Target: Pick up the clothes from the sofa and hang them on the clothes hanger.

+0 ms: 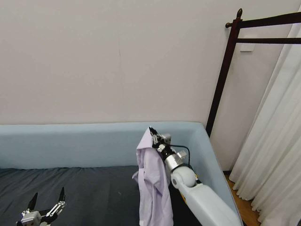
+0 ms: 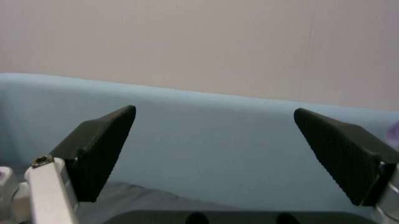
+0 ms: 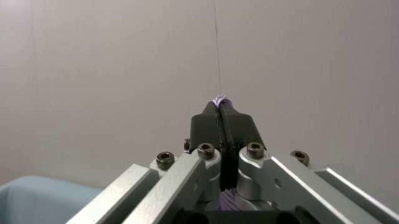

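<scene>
A pale lilac shirt [image 1: 153, 186] hangs lifted above the sofa's dark seat [image 1: 84, 193], pinched at its top by my right gripper [image 1: 152, 134]. In the right wrist view the right gripper [image 3: 221, 111] is shut, with a sliver of lilac cloth [image 3: 220, 99] poking out past its tips. The dark wooden clothes rack [image 1: 225, 66] stands to the right, beyond the sofa's end, its top bar [image 1: 270, 21] well above the gripper. My left gripper [image 1: 47, 200] sits low at the front left over the seat, open, and the left gripper [image 2: 215, 135] holds nothing.
The sofa's light blue backrest [image 1: 70, 143] and right armrest [image 1: 214, 165] border the seat. A plain wall stands behind. White curtains [image 1: 277, 141] hang at the far right beside the rack, with wooden floor [image 1: 244, 207] below them.
</scene>
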### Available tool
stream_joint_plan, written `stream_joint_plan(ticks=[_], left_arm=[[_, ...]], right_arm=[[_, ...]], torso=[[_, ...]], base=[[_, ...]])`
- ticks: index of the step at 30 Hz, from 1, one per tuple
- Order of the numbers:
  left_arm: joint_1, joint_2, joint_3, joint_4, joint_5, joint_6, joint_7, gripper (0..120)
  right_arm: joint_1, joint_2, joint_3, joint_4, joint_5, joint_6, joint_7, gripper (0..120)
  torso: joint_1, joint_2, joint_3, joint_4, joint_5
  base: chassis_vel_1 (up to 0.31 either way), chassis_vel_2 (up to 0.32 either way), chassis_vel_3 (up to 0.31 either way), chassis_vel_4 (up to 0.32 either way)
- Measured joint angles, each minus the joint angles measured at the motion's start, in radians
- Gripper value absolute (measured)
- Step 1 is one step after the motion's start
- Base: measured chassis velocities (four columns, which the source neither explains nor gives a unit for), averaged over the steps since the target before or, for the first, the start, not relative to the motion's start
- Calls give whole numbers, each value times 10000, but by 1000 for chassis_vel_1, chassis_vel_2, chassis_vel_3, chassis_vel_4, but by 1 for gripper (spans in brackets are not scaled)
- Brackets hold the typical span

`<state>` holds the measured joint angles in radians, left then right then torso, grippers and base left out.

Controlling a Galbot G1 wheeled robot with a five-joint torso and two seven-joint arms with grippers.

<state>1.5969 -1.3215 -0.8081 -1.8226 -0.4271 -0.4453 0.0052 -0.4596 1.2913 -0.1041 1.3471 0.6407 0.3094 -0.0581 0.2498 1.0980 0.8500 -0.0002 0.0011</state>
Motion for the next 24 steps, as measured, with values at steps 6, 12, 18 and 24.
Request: stream_joint_plan(ticks=[6, 12, 18, 24], left_arm=[[-9, 1, 40, 89, -11, -95, 4, 100], [-188, -6, 246, 133, 52, -93, 11, 100], [-396, -109, 540, 238, 287, -57, 14, 100], [-558, -183, 796, 233, 438, 60, 10, 100]], right_arm=[[113, -729, 479, 2073, 595, -747, 1107, 0], [-3285, -1887, 1147, 4292, -868, -2961, 3656, 0], [-5924, -1922, 1402, 3187, -2510, -3843, 4799, 0], [-6110, -1130, 1630, 1221, -3459, -4516, 5247, 0]], torso=[[-1, 1, -2, 1, -2], [-1, 1, -3, -7, 1], [-3, 1, -3, -10, 1], [-1, 0, -2, -1, 1]], base=[[0, 0, 0, 0], [0, 0, 0, 0], [0, 0, 0, 0], [0, 0, 0, 0]])
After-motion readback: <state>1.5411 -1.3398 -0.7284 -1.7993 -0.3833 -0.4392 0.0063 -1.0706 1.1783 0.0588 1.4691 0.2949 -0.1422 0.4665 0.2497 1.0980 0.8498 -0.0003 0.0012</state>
